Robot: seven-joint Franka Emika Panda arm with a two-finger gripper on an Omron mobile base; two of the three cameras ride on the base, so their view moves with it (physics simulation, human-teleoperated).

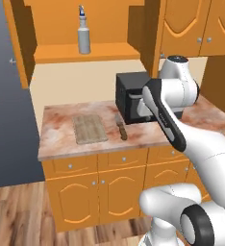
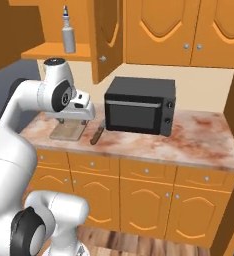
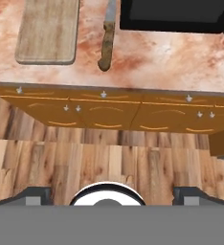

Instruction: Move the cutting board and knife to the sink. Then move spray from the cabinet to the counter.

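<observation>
Over the floor in front of the counter (image 3: 181, 57), claw (image 3: 112, 194) wide open, empty

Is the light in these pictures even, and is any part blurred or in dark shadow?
Left base view: flat, even light; the cutting board and knife are sharp and cast hardly any shadow, while the cabinet interior behind the spray is shaded darker. Right base view: the same even light, no glare on the counter. Hand view: sharp throughout, no blur.
</observation>
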